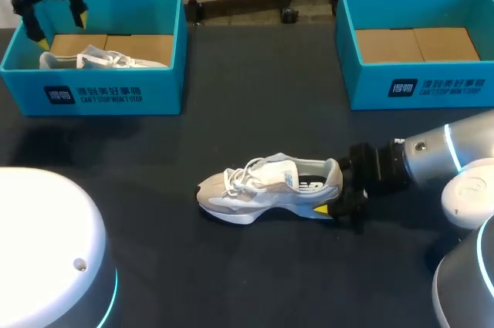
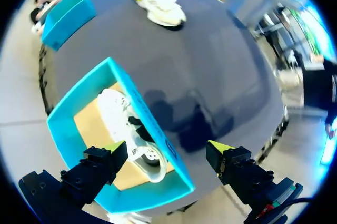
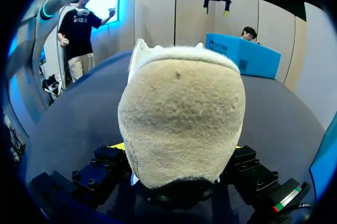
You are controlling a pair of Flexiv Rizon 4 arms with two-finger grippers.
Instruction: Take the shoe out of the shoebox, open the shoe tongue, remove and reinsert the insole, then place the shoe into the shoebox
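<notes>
A beige and white shoe (image 1: 266,187) lies on its sole mid-table, toe pointing left. My right gripper (image 1: 336,194) comes in from the right and is shut on its heel (image 3: 181,113), a yellow-tipped finger on each side. In the right wrist view the heel fills the space between the fingers. A second white shoe (image 1: 100,58) lies in the left blue shoebox (image 1: 100,96). My left gripper (image 1: 55,19) hangs open above that box's far left corner, holding nothing. In the left wrist view the left gripper (image 2: 167,149) looks down on the boxed shoe (image 2: 126,129).
A second blue shoebox (image 1: 417,85) at the back right holds only its cardboard floor. The dark tabletop (image 1: 255,81) runs bare between the two boxes. My left arm's white base (image 1: 46,251) bulks at the front left.
</notes>
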